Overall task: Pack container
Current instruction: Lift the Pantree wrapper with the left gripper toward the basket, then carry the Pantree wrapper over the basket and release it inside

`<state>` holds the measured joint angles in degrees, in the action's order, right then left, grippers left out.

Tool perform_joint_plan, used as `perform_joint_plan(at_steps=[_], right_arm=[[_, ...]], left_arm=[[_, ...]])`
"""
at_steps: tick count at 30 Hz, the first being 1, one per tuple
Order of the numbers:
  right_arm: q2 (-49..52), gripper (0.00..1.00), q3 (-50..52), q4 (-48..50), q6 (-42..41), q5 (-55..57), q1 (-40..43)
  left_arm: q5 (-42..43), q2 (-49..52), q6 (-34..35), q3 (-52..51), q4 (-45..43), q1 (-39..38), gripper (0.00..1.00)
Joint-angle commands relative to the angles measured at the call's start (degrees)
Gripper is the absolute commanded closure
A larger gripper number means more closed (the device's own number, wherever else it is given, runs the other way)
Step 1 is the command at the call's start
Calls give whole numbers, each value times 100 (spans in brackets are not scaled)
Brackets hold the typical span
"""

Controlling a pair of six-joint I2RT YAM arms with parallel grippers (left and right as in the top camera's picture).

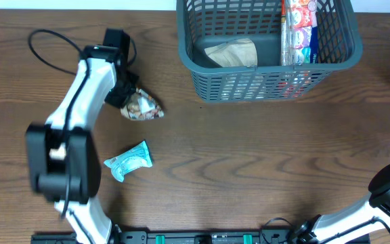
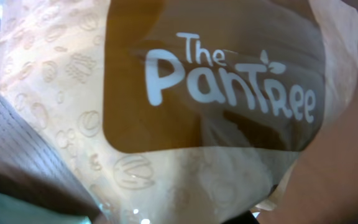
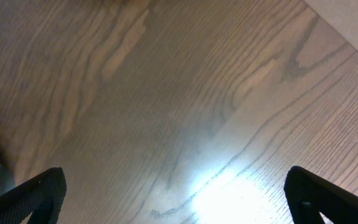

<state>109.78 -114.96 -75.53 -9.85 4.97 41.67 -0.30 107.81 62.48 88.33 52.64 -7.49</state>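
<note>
The left pincer [image 1: 122, 93] meets a cream-and-brown snack packet [image 1: 141, 106], likely to carry it off for packing; it grips the packet. The right pincer [image 3: 182, 198] gapes wide over the desk [image 3: 166, 93]. The container [image 1: 269, 70] sits at the far edge, partly cut off, well apart from the packet.

We find the container [image 1: 249, 85] at the far side of the bench [image 1: 249, 163], a flat packet [image 1: 232, 53] inside it left of a row of packets [image 1: 296, 30], and well to its left a pouch [image 1: 143, 106] with a wrapped packet [image 1: 128, 161] before it.
</note>
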Motion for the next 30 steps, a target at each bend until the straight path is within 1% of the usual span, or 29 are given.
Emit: perform_joint_plan(at_steps=[1, 3, 7, 12, 17, 21, 25, 30], right_arm=[[2, 1, 37, 17, 37, 72, 42], [2, 1, 37, 13, -68, 50, 39], [2, 1, 37, 31, -105, -94, 39], [2, 1, 37, 116, -105, -136, 42], [2, 1, 37, 138, -105, -138, 42], [2, 1, 37, 142, -105, -138, 42], [2, 1, 37, 140, -105, -140, 42], [2, 1, 37, 140, -103, -271, 42]], left_arm=[[-125, -951, -505, 74, -76, -175, 95], [-122, -1539, -505, 85, -367, -365, 94], [-127, -2291, -514, 85, -1099, -750, 95], [-127, -2872, -763, 85, -2072, -1287, 94], [-133, -2883, -791, 85, -2660, -1801, 94], [-153, -2664, -1187, 85, -3346, -2177, 95], [-302, -2498, -1460, 87, -3960, -2330, 94], [-531, -2380, -1576, 96, -4623, -2337, 94]])
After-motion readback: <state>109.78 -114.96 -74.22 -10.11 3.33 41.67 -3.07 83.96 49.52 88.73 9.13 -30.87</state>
